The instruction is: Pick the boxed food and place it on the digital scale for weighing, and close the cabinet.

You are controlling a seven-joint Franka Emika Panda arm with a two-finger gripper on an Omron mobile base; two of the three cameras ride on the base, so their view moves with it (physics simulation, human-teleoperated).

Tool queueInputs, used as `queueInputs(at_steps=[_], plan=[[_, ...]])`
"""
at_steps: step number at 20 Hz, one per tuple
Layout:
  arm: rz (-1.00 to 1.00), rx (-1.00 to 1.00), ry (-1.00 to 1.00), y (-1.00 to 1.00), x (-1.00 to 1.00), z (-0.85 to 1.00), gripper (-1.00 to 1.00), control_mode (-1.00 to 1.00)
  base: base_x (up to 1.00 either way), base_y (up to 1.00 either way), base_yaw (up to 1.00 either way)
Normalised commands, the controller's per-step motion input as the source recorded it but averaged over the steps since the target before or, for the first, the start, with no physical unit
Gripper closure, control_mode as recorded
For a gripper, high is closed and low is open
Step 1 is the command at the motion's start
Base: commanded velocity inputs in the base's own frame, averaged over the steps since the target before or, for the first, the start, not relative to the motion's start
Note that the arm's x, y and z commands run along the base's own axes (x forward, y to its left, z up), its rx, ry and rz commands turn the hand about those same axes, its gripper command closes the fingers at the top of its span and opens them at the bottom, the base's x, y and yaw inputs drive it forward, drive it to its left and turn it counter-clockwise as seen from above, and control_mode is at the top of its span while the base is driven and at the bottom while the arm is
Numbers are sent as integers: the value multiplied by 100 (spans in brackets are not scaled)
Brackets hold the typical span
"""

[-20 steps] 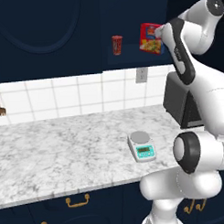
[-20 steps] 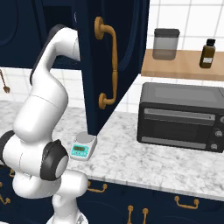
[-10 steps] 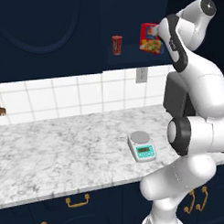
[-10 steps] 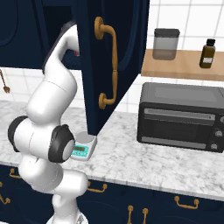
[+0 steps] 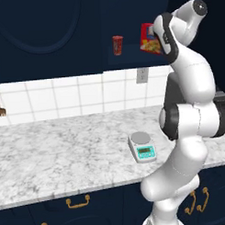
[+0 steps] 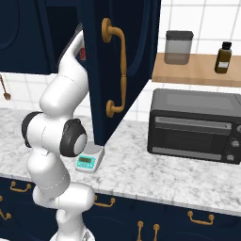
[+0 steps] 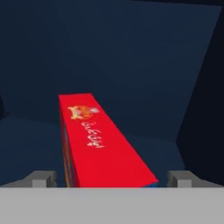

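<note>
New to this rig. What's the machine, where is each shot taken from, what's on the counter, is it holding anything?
It is a white robot arm on a driving base in a rendered kitchen. Two pictures come from cameras behind it, left and right; the third looks along its hand. The digital scale and a black toaster oven sit on the marble counter. The gripper is open inside the open cabinet, its fingertips either side of the boxed food, gripping nothing. A red cup stands nearby.
</note>
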Motion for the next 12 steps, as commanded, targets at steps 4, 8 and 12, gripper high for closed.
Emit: queueInputs(at_steps=[4,8,12], plan=[[0,0,0,-1,45,0,-100,-100,0,0,0],[0,0,0,0,17,-2,-100,-100,0,0,0],[2,-10,2,64,-5,-62,100,-100,0,0,0]])
